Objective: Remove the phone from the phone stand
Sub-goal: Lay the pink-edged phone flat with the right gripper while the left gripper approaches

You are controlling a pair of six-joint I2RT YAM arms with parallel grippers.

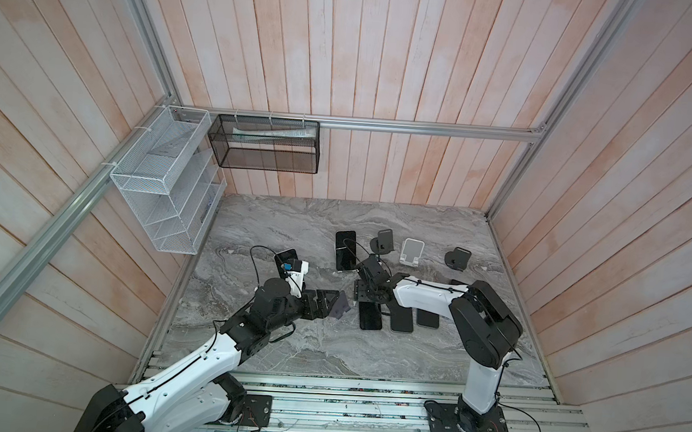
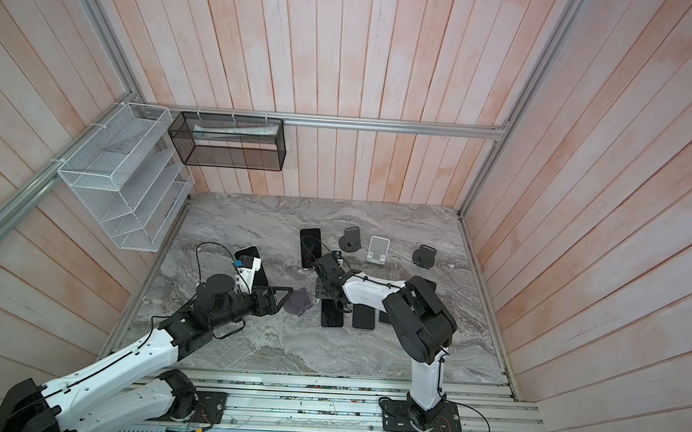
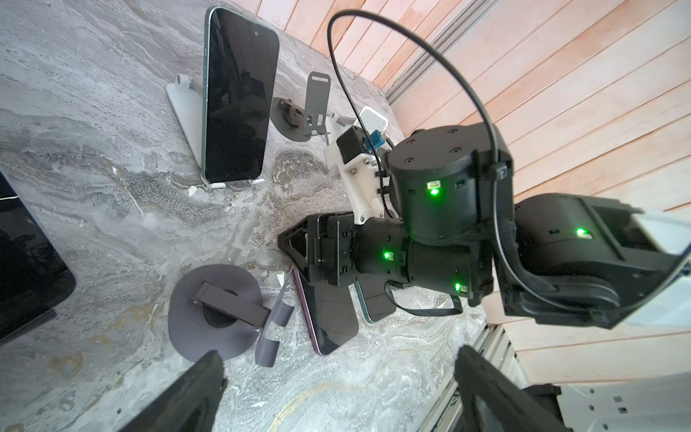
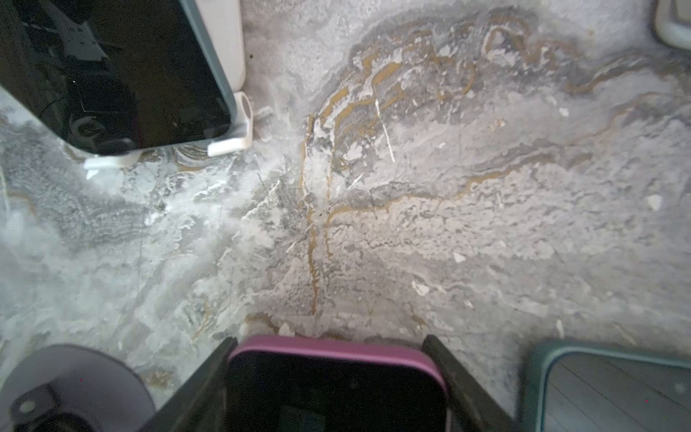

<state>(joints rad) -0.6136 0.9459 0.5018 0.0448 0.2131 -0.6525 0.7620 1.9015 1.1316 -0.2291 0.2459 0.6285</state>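
Your right gripper is clamped on the purple-edged black phone. Release it crooked and it'll probably knock the teal-edged phone just beside. Meanwhile your left gripper hangs wide apart, empty.

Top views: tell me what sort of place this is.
Likely a robot test cell, not a home: two arms bolted to an aluminium rail, plank walls on metal framing, and a marble-look table holding phones and stands.
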